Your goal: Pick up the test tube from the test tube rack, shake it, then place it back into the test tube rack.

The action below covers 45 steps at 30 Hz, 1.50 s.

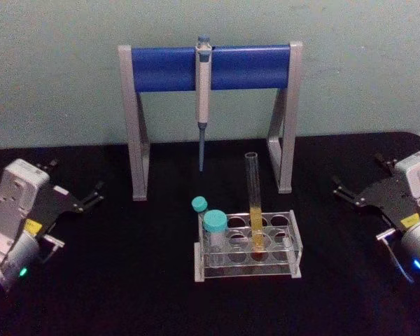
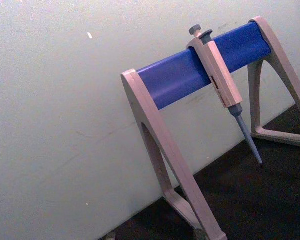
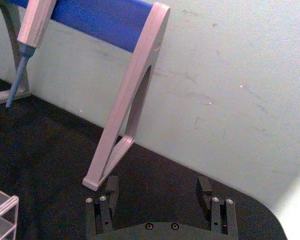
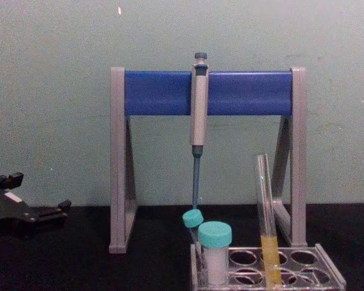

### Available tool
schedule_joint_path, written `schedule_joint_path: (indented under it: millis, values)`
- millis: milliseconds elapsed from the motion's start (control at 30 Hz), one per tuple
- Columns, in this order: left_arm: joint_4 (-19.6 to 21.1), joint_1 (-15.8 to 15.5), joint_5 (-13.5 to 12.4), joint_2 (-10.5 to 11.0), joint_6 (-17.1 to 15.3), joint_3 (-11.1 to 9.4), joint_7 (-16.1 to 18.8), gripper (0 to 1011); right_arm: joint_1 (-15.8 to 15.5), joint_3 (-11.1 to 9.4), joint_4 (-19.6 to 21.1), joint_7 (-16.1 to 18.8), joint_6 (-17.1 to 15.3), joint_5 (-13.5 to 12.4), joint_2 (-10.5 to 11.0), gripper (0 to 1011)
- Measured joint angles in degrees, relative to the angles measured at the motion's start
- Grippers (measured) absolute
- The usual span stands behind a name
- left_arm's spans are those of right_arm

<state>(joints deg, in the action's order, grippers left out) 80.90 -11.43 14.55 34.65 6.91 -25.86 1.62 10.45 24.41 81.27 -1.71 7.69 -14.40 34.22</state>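
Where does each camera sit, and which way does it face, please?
Head: high, looking down on the clear plastic test tube rack and capless glass test tube; open left gripper and open right gripper flank them.
Chest: low, level across the black table; left gripper at its edge.
Left wrist: faces the grey-and-blue pipette stand.
Right wrist: faces the stand's leg past its own fingers.
Shared: every view shows the stand and grey pipette.

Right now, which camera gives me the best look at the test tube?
The head view: it shows the whole test tube, open mouth to yellow liquid, standing in the test tube rack. The chest view shows it side-on, leaning slightly, lower end at the frame edge. The wrist views face the pipette stand and wall.
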Motion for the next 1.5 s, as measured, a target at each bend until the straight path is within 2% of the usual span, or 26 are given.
schedule_joint_path:
  millis: [200,400,600,800,867,900,1000,1200,1500]
  values:
    - [0.0,0.0,0.0,0.0,0.0,0.0,0.0,1001,-1.48,-1.92,1.98,1.28,0.79,-1.18,0.25,1000]
    - [0.0,0.0,0.0,0.0,0.0,0.0,0.0,1001,-3.24,-3.54,6.03,5.42,0.7,-3.81,1.88,1000]
    - [0.0,0.0,0.0,0.0,0.0,0.0,0.0,1001,-4.33,-3.78,9.5,10.19,0.14,-4.92,3.65,1000]
    - [0.0,0.0,0.0,0.0,0.0,0.0,0.0,1001,-4.32,-3.39,11.23,15.44,0.34,-6.39,4.05,1000]
    - [0.0,0.0,0.0,0.0,0.0,0.0,0.0,1001,-3.81,-3.11,11.24,17.59,0.1,-7.45,3.67,1000]
    - [0.0,0.0,0.0,0.0,0.0,0.0,0.0,1001,-3.81,-3.11,11.24,17.59,0.1,-7.45,3.67,1000]
    - [0.0,0.0,0.0,0.0,0.0,0.0,0.0,1002,-2.48,-2.42,10.47,21.01,-0.93,-9.1,2.56,1000]
    - [0.0,0.0,0.0,0.0,0.0,0.0,0.0,1001,0.19,-1.25,8.37,25.43,-3.0,-10.71,0.39,1000]
    - [0.0,0.0,0.0,0.0,0.0,0.0,0.0,1001,4.55,-0.19,3.8,29.17,-6.08,-11.69,-3.59,1000]
